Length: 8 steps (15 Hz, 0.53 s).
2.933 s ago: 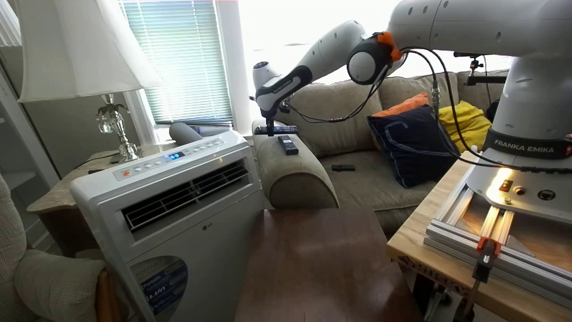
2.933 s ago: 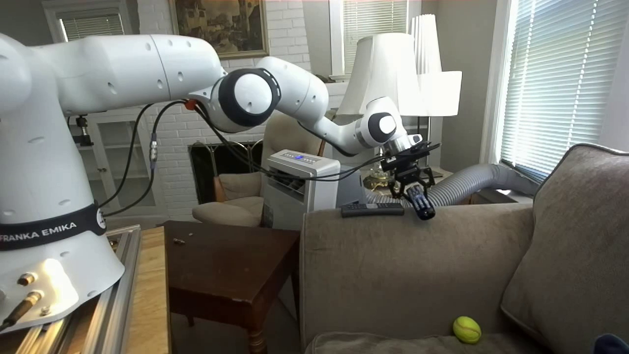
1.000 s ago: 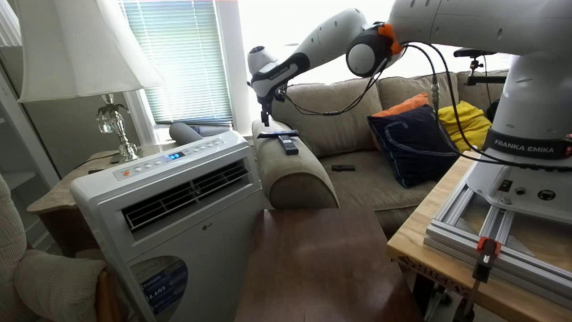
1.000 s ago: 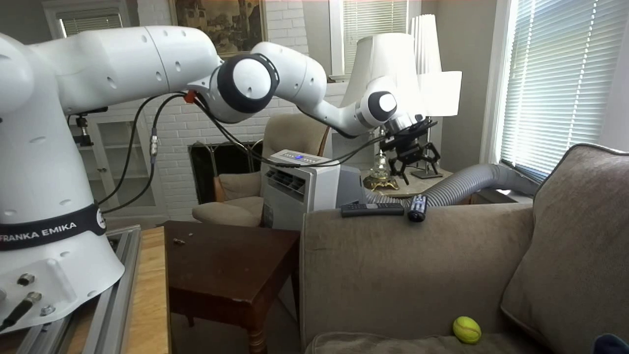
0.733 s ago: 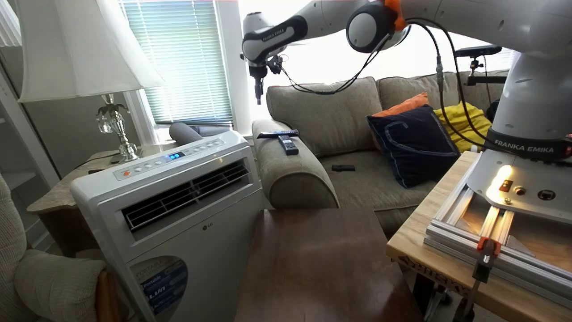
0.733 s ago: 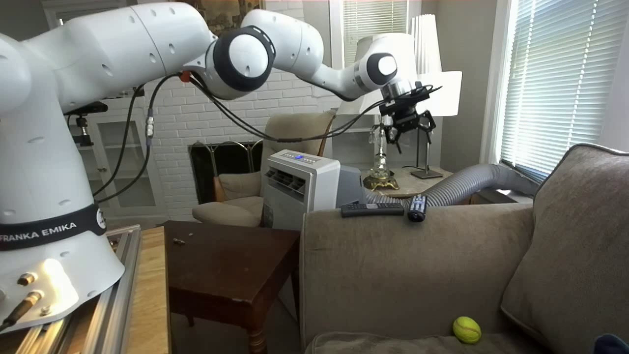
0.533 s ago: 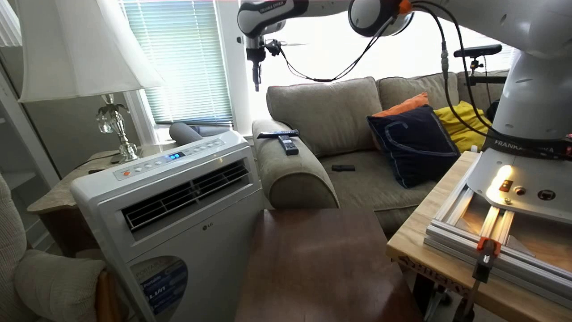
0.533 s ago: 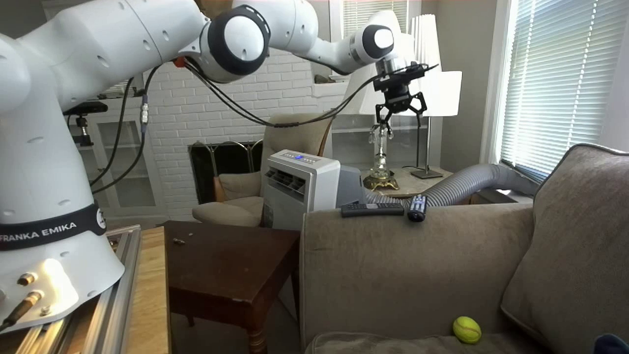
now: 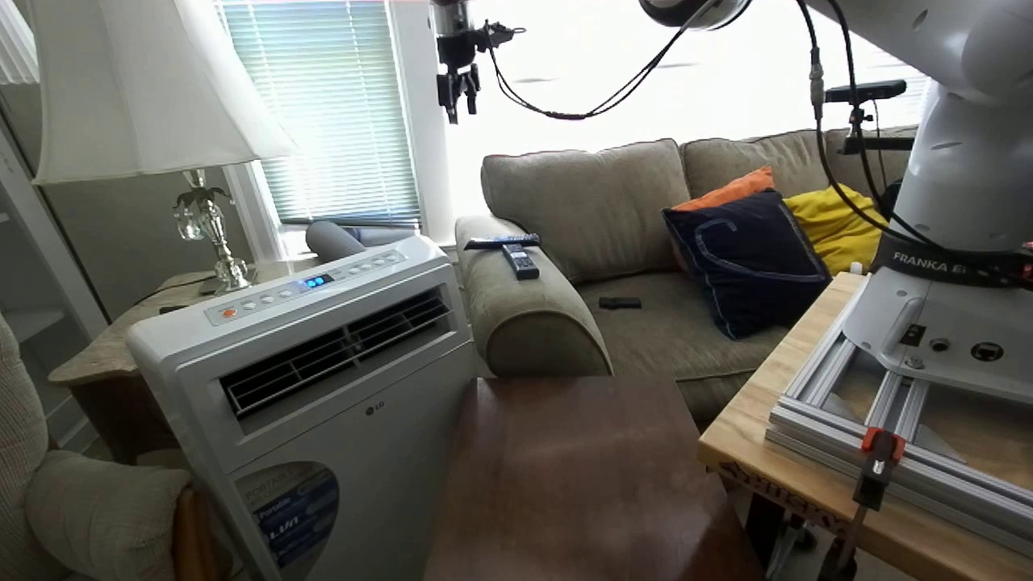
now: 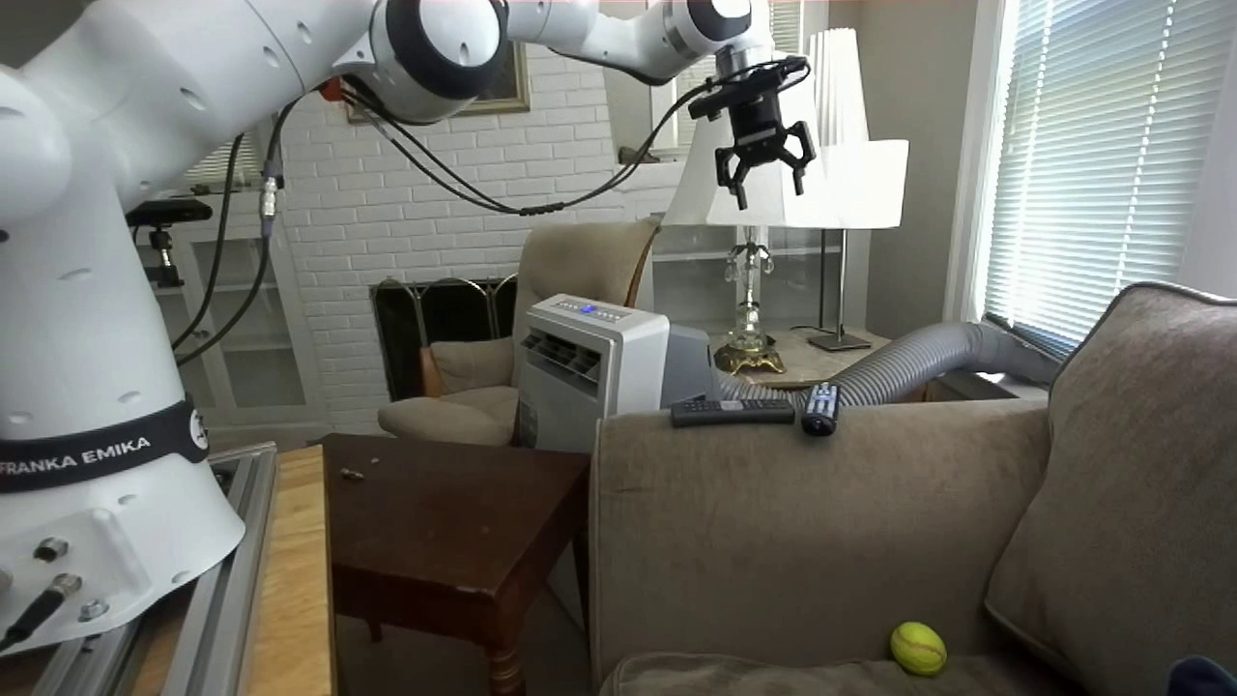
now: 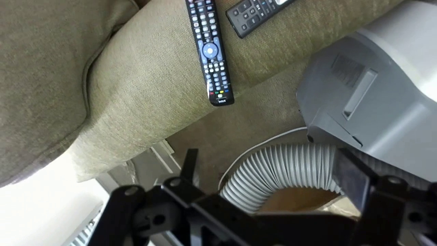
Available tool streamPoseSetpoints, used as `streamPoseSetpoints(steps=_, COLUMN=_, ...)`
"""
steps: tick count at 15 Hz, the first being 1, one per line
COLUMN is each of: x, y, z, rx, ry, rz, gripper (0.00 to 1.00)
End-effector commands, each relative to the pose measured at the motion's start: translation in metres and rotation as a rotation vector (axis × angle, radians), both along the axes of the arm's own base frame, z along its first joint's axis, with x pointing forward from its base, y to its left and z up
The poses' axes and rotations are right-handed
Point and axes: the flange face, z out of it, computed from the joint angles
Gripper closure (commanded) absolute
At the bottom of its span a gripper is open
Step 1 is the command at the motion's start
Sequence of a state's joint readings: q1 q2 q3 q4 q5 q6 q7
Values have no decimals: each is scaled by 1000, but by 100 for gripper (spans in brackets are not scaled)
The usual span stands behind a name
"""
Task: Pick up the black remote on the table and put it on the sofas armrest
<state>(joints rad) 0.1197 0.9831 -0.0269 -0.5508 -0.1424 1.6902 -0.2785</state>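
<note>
The black remote (image 11: pixel 215 77), slim with bluish-grey buttons, lies across the rolled sofas armrest (image 9: pixel 537 311); in the wrist view one end reaches the armrest's outer edge. Both exterior views show this black remote (image 9: pixel 484 243) (image 10: pixel 820 411) resting there, apart from my gripper. High above the armrest (image 10: pixel 928 435), in front of the window and lamp, my gripper (image 9: pixel 460 117) (image 10: pixel 771 198) points down. In the wrist view the gripper (image 11: pixel 266 157) is open, its fingers wide apart with nothing between them. The dark brown table (image 9: pixel 581 476) (image 10: pixel 435 512) stands beside the sofa.
A shorter dark remote (image 9: pixel 520 263) (image 11: pixel 254 15) lies on the armrest close to the black one. Beside the sofa stand a white air-conditioner (image 9: pixel 323 387) with a ribbed hose (image 11: pixel 283 171) and a lamp (image 10: pixel 749 300). A small dark object (image 9: pixel 619 303) and a tennis ball (image 10: pixel 918 648) lie on the seat.
About three seconds ago my gripper was at the armrest with the black remote tilted in its fingers. It has let go and risen high, leaving the remote flat on the armrest.
</note>
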Motion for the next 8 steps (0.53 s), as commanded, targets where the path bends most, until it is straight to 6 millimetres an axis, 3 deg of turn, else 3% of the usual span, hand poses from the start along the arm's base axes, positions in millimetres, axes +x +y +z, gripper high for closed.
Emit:
streamPoseSetpoints(steps=1, x=-9, y=6, z=6, rx=35, ry=9, rz=-197, gripper=0)
streamPoseSetpoints(steps=5, x=-8, y=11, z=3, rx=89, ry=-18, rz=-366, gripper=0)
streamPoseSetpoints(steps=8, x=2, y=16, z=-8, rx=67, ry=-83, rz=-204, gripper=0)
